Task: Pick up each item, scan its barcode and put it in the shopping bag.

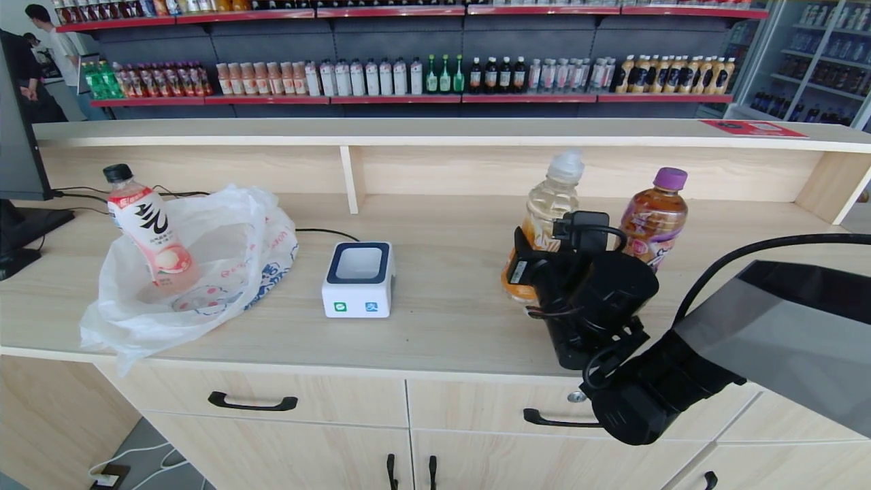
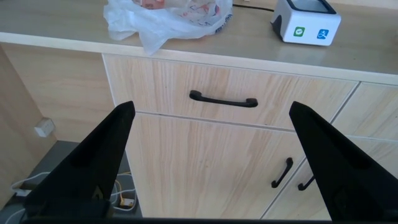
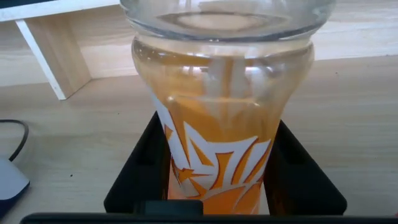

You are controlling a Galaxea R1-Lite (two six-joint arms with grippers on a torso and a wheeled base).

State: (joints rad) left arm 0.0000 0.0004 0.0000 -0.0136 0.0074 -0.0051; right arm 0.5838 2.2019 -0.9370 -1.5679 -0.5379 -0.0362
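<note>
Gripping with the right gripper (image 3: 219,143): dark fingers (image 3: 140,180) close against both sides of the tea bottle (image 1: 548,204), low on its printed waist, apparently in contact and holding. Standing upright at the right end of the counter (image 1: 442,327), base seemingly down on the wood.

Could slip. Smooth, tapering plastic, heavy with liquid and gripped well below the cap, so liable to swing or slide through the pads on a fast lift.

Just beside it, to the right and a little behind, a purple-capped bottle (image 1: 654,218). Easily knocked over by a sideways sweep of the wrist before gaining height.

Needs a turn toward the scanner (image 1: 358,279), white, near mid-counter. Could miss the read with the code facing away; cannot tell where the barcode sits.

Farther left, the shopping bag (image 1: 224,231), slumped and open, with a pink-labelled bottle (image 1: 146,228) leaning inside. Soft at the mouth, so may fold under a dropped bottle or topple the leaning one.

Left gripper (image 2: 211,109) spread wide and empty, low before the drawer front (image 2: 186,137), well apart from all this; no help in holding the bag open.
</note>
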